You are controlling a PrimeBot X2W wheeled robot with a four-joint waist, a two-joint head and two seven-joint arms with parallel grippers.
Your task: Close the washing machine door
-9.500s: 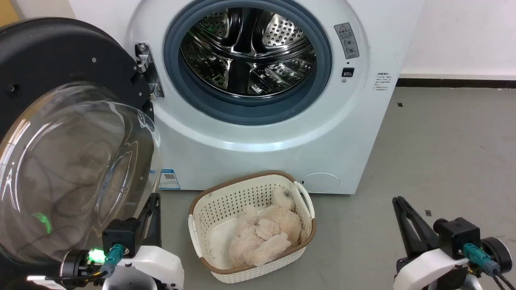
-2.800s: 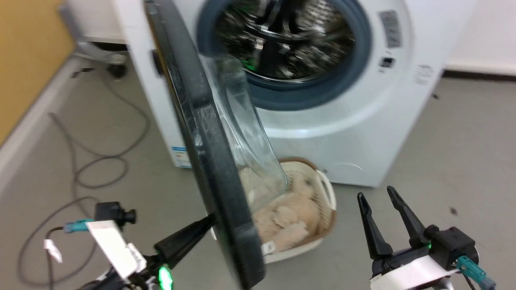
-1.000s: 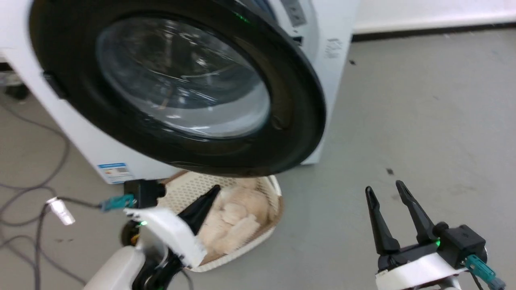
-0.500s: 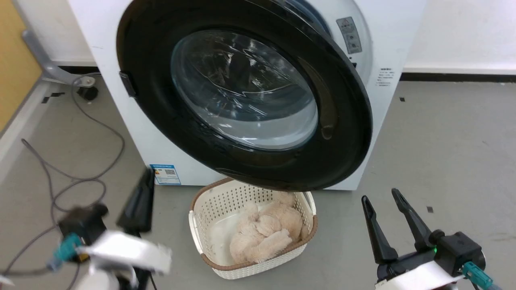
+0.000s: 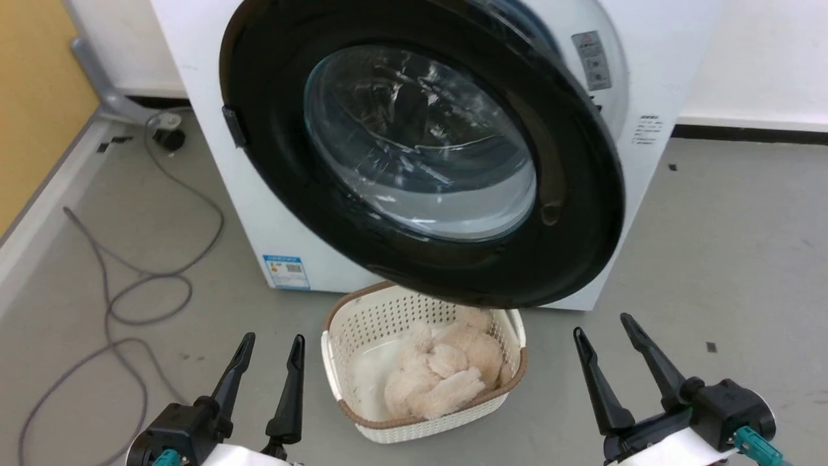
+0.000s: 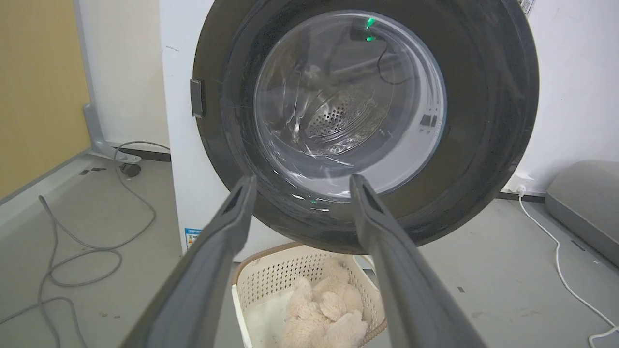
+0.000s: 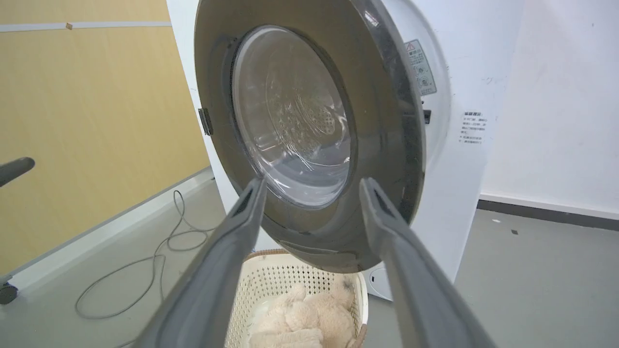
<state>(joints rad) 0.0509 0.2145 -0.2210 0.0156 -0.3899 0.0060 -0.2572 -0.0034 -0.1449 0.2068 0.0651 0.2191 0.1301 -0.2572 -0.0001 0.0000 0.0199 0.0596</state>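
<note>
The washing machine door [image 5: 569,213] [image 6: 483,121] [image 7: 382,145], black-framed with a clear glass bowl, is swung most of the way across the white washing machine [image 5: 246,194] [image 7: 454,193]. It stands ajar: its right edge is still off the front, with a gap visible in the right wrist view. My left gripper [image 5: 272,340] [image 6: 300,180] is open, low at the lower left, apart from the door. My right gripper [image 5: 601,323] [image 7: 312,182] is open at the lower right, touching nothing.
A cream perforated laundry basket [image 5: 343,323] [image 6: 261,285] [image 7: 271,280] holding a fluffy beige toy [image 5: 446,369] sits on the floor under the door's lower edge. Grey cables [image 5: 129,285] loop on the floor at left beside a yellow wall [image 5: 32,97]. A white cable [image 6: 566,285] lies at right.
The door has swung from wide open at the left to nearly shut over the drum opening. My left arm has pulled back from it to the lower left. The camera has also shifted.
</note>
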